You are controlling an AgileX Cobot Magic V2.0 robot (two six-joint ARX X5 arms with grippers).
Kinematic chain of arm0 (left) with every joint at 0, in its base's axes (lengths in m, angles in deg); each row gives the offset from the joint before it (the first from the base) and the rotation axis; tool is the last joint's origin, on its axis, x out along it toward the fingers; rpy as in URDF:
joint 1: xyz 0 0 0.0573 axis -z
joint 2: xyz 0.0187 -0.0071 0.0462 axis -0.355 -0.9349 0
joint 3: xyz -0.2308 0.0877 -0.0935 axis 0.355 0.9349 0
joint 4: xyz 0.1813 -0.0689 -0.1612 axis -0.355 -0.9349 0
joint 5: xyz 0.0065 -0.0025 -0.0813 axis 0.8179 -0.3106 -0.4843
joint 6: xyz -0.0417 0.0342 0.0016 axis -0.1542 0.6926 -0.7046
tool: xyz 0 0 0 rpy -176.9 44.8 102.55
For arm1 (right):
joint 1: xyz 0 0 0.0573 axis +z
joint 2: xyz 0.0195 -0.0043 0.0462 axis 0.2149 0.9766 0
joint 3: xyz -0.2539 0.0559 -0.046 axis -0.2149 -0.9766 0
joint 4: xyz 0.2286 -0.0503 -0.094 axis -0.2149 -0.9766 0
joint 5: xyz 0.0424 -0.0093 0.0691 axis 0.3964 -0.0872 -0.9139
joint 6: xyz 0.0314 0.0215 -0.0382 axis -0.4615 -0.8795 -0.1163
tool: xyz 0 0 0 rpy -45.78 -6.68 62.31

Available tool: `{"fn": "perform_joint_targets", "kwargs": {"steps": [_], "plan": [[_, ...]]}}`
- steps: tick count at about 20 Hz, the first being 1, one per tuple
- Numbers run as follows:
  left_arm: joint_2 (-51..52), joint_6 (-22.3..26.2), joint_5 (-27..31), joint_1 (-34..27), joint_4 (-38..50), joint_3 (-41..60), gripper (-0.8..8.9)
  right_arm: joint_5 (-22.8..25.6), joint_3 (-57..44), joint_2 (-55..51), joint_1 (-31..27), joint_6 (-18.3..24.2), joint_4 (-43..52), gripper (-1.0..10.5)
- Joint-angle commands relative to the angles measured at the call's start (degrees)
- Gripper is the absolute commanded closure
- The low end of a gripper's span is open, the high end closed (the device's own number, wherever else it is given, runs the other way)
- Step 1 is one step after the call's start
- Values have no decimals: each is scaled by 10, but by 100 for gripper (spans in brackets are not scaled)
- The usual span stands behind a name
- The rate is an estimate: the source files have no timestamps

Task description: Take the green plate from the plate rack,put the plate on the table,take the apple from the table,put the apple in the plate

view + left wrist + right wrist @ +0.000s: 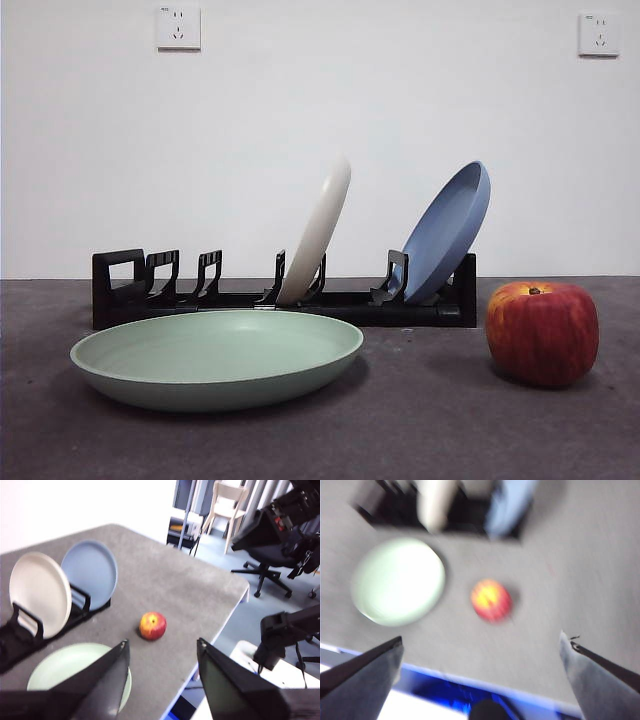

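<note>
Mint-green and flat, the green plate (217, 356) is lying lower left on the table (420, 420), ready for the apple (542, 332) sitting lower right. Behind, the plate rack (130, 290) is propping two plates. Both grippers, left (162, 672) and right (480, 677), are hovering released, holding nothing.

The green plate (217, 357) lies before the plate rack (285, 296), the apple (542, 333) apart.

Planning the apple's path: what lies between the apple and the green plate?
Nothing: only bare table separates the apple from the green plate, clearest in the right wrist view.
</note>
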State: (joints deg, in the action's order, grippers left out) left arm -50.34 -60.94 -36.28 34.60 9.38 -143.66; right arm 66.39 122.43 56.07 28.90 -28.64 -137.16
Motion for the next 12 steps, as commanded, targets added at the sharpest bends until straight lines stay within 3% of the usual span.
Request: {"fn": "perform_joint_targets", "kwargs": {"steps": [1,7,12], "plan": [[17,-27,-7,-2,0,3,585,8,-98,-21,1,-33,26,200],[30,-35,-64,-2,0,3,585,5,-256,19,1,-50,189,200],[47,-37,-68,-2,0,3,585,-5,-269,152,22,-51,312,200]]}}
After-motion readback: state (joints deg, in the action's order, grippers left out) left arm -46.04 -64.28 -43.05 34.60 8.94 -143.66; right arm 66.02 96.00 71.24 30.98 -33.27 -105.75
